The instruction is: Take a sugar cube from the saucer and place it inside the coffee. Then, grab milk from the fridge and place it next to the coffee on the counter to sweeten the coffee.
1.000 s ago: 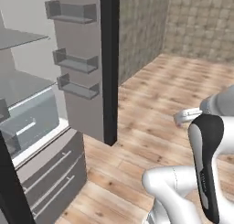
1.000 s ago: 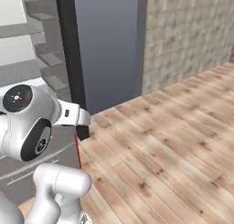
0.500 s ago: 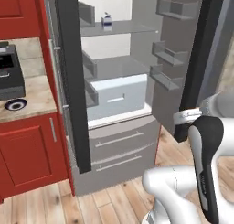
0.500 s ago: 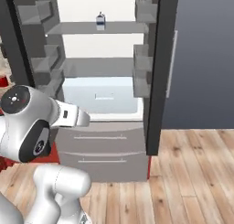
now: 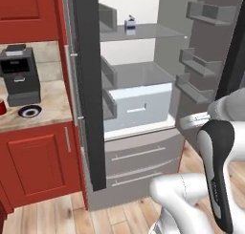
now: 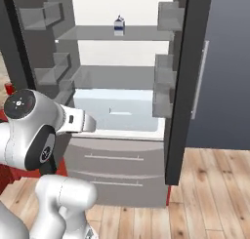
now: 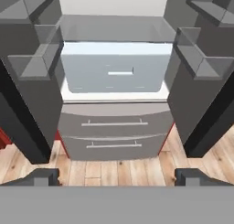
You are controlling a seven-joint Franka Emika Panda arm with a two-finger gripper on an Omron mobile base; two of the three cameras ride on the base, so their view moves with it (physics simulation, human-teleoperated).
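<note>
The fridge (image 5: 139,109) stands open with both doors swung wide. The milk (image 5: 129,25), a small white carton with blue marks, stands on the upper shelf, also seen from the right side (image 6: 118,26). At the left, the saucer (image 5: 29,111) lies on the counter (image 5: 55,101), and the red cup of coffee (image 5: 2,106) is cut by the picture's edge. The sugar cube is too small to make out. In the hand view my gripper (image 7: 118,177) is open and holds nothing. It faces the fridge's pale drawer (image 7: 114,72) from some distance, well below the milk's shelf.
A black coffee machine (image 5: 19,75) stands on the counter behind the saucer. Red cabinet doors (image 5: 38,164) sit under the counter. Door bins (image 5: 203,56) line the right door, and the left door's dark edge (image 5: 91,94) juts forward. Two grey drawers (image 7: 116,131) lie below, with wooden floor in front.
The base has turned, so the whole view swung from the wooden floor and a side wall to the open fridge, now centred ahead. The gripper has stayed open.
</note>
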